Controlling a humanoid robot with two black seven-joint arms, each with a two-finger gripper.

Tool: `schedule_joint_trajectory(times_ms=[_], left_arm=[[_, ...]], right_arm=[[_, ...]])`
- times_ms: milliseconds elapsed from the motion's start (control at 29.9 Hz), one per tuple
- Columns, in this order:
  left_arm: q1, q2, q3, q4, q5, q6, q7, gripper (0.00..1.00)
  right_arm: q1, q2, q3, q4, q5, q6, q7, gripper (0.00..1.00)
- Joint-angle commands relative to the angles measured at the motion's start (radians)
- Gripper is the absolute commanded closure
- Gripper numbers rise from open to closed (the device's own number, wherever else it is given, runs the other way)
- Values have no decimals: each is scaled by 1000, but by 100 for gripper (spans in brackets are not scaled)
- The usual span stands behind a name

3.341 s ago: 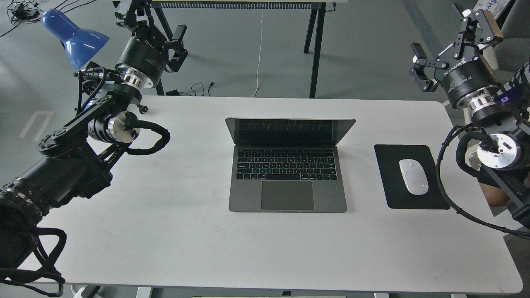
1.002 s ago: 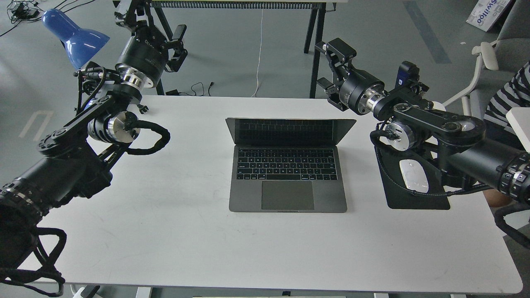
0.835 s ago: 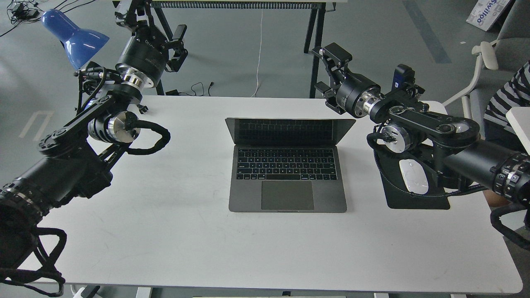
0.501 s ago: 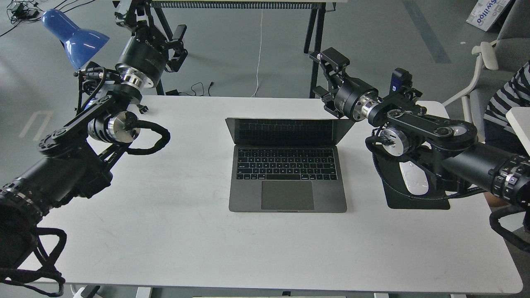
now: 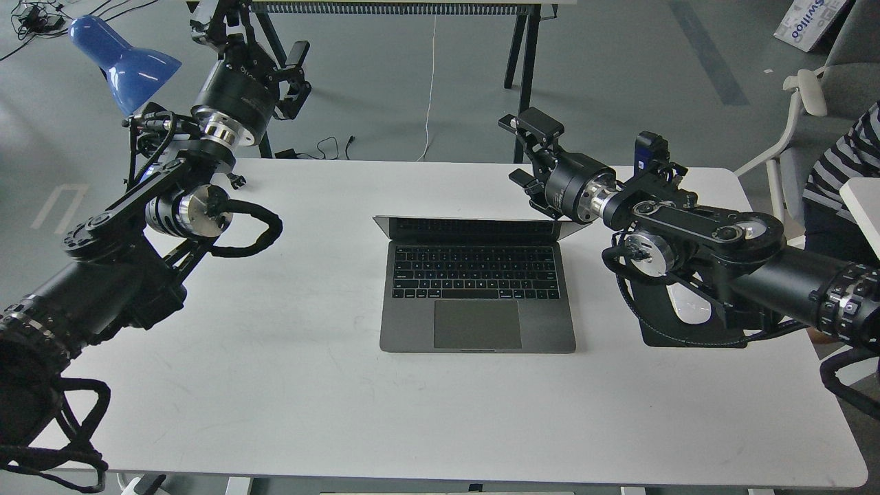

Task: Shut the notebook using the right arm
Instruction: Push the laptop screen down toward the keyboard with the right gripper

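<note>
The notebook (image 5: 474,330) lies open in the middle of the white table (image 5: 275,385), keyboard facing me. Its lid (image 5: 474,228) leans forward and shows only as a narrow dark strip. My right arm (image 5: 694,227), with the blue module (image 5: 644,152), reaches in from the right. Its gripper (image 5: 522,150) is open and empty, just behind and above the lid's far right corner, with the gripper body against that corner. My left gripper (image 5: 258,45) is open and empty, raised beyond the table's far left corner.
A black mouse pad (image 5: 687,333) with a white mouse (image 5: 687,306) lies right of the notebook, partly under my right arm. A blue lamp (image 5: 124,62) stands at the far left. A chair (image 5: 804,89) and a seated person (image 5: 839,179) are at the right.
My right arm swung in from the far right to the lid's right corner and came down. The lid has tipped forward, so the screen looks narrower. The left arm has not moved.
</note>
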Motion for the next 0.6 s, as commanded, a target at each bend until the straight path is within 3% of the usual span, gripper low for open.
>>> schedule_joint_trajectory(times_ms=[0, 568], left_arm=[[0, 0, 0, -1, 0, 0, 0, 0], [0, 0, 0, -1, 0, -1, 0, 0]], right_arm=[[1, -21, -8, 39, 1, -2, -1, 0], [-54, -105, -54, 111, -1, -5, 0, 0]])
